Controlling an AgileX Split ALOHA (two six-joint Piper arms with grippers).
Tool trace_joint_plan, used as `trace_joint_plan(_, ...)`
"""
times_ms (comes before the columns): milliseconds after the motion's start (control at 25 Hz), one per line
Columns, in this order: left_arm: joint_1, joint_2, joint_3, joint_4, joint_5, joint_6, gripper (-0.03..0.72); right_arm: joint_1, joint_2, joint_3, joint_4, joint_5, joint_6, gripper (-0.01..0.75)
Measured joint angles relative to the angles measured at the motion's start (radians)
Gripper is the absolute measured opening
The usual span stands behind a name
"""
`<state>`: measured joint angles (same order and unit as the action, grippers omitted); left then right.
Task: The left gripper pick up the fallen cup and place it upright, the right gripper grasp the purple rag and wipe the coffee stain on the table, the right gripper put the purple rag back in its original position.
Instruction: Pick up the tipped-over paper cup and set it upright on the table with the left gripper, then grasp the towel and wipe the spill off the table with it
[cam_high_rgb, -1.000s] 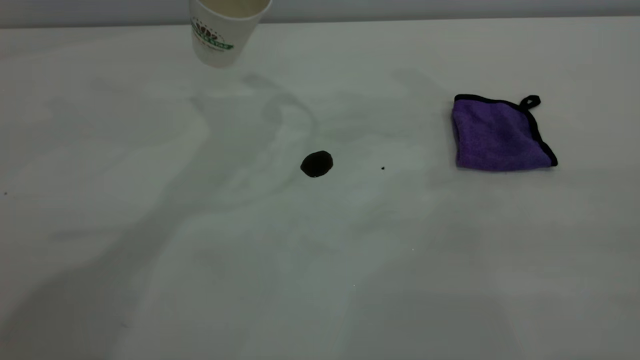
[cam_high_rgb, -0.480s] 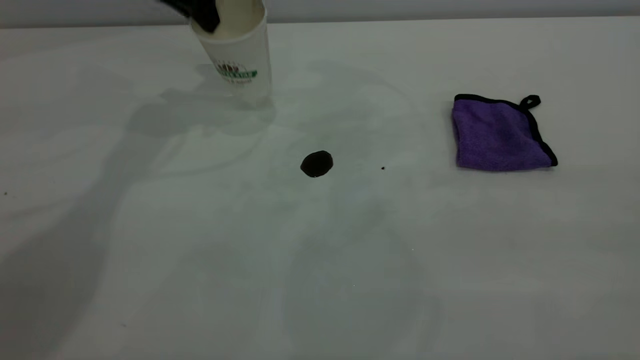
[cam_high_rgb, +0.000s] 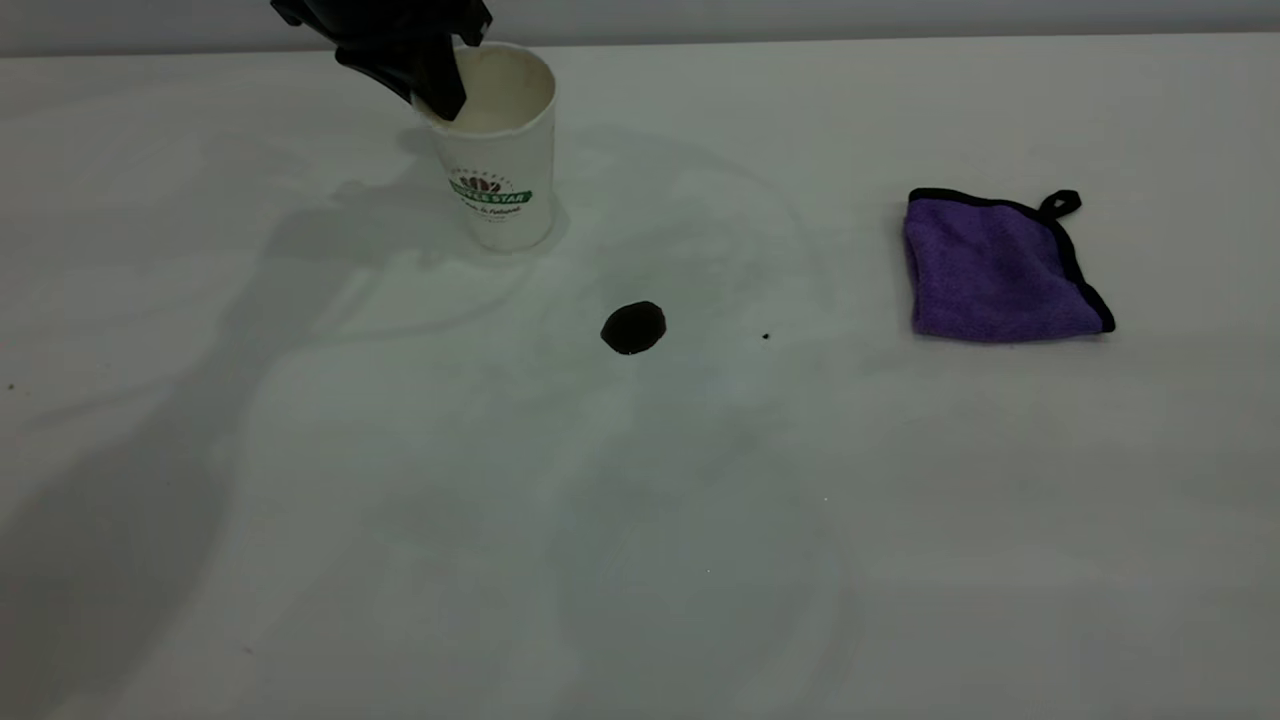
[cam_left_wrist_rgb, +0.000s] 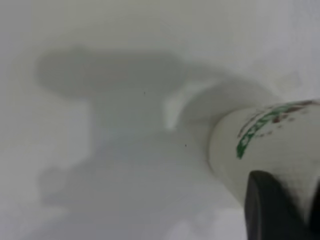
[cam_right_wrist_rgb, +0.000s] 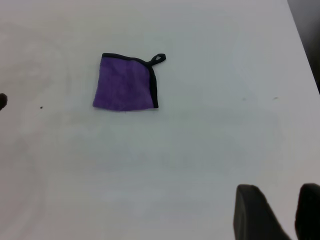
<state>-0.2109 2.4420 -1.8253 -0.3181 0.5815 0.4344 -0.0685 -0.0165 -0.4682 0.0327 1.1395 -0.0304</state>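
The white cup (cam_high_rgb: 497, 170) with its green logo band stands upright on the table (cam_high_rgb: 400, 520) at the back left. My left gripper (cam_high_rgb: 440, 92) is opening at its rim from above, one finger inside the mouth. The left wrist view shows the cup's wall (cam_left_wrist_rgb: 270, 145) between my dark fingers (cam_left_wrist_rgb: 267, 212). The coffee stain (cam_high_rgb: 633, 327) is a dark blot near the middle, in front and to the right of the cup. The purple rag (cam_high_rgb: 1000, 268) lies folded flat at the right. In the right wrist view my right gripper (cam_right_wrist_rgb: 289, 210) hovers well away from the rag (cam_right_wrist_rgb: 125, 82), slightly open and empty.
A tiny black speck (cam_high_rgb: 766, 336) lies between the stain and the rag. The table's back edge meets a grey wall (cam_high_rgb: 800, 15). The right wrist view shows the table's side edge (cam_right_wrist_rgb: 304, 35) beyond the rag.
The cup has come down and a little to the right from the top of the view until its base rests on the table. The left gripper has come into view opening at its rim.
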Motion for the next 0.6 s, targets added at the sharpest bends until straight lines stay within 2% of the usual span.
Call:
trace_joint_plan(120, 0.0, 0.002, 0.0, 0.0, 0.0, 0.007, 0.333, 0.0, 0.0, 0.0, 0.0, 0.0, 0.0, 0.24)
trace_joint_plan(320, 0.0, -0.067, 0.0, 0.001, 0.03, 0.046, 0.659, 0.0, 0.0, 0.0, 0.0, 0.0, 0.0, 0.24)
trace_joint_plan(440, 0.0, -0.167, 0.0, 0.009, 0.082, 0.048, 0.704, 0.0, 0.0, 0.0, 0.0, 0.0, 0.0, 0.24)
trace_joint_plan(600, 0.005, -0.331, 0.0, 0.045, 0.197, 0.046, 0.676, 0.0, 0.0, 0.0, 0.0, 0.0, 0.0, 0.24)
